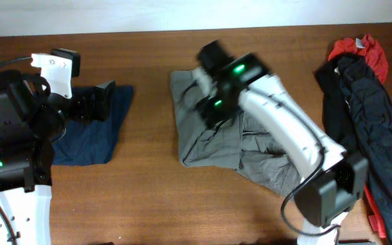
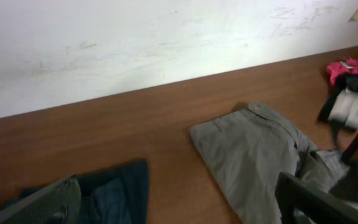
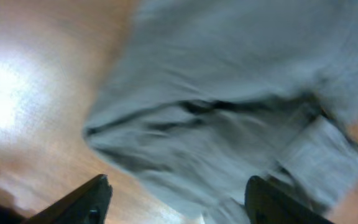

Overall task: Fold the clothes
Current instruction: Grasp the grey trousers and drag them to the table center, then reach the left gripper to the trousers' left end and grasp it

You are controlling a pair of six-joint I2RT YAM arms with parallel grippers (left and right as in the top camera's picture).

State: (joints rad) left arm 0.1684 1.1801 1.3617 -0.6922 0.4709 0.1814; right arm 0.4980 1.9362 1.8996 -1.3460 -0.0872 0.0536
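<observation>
The wooden table (image 1: 148, 197) is carrying everything. The grey shorts (image 1: 199, 146) are lying at its middle, flat at one end and rumpled toward the right arm's base. A black and red pile (image 1: 366, 102) is sitting at the right edge. A navy garment (image 1: 94, 139) is lying beneath the left tool (image 1: 104, 99), which is gaping empty. The right tool (image 3: 179, 202) is hovering over the shorts with its fingers spread, seemingly gripping nothing, though the view is blurred. Only the left wrist view is showing the waistband button (image 2: 255, 107).

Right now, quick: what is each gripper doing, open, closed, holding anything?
Left gripper: open, empty, over the navy garment.
Right gripper: open, holding nothing, over the grey shorts.
</observation>
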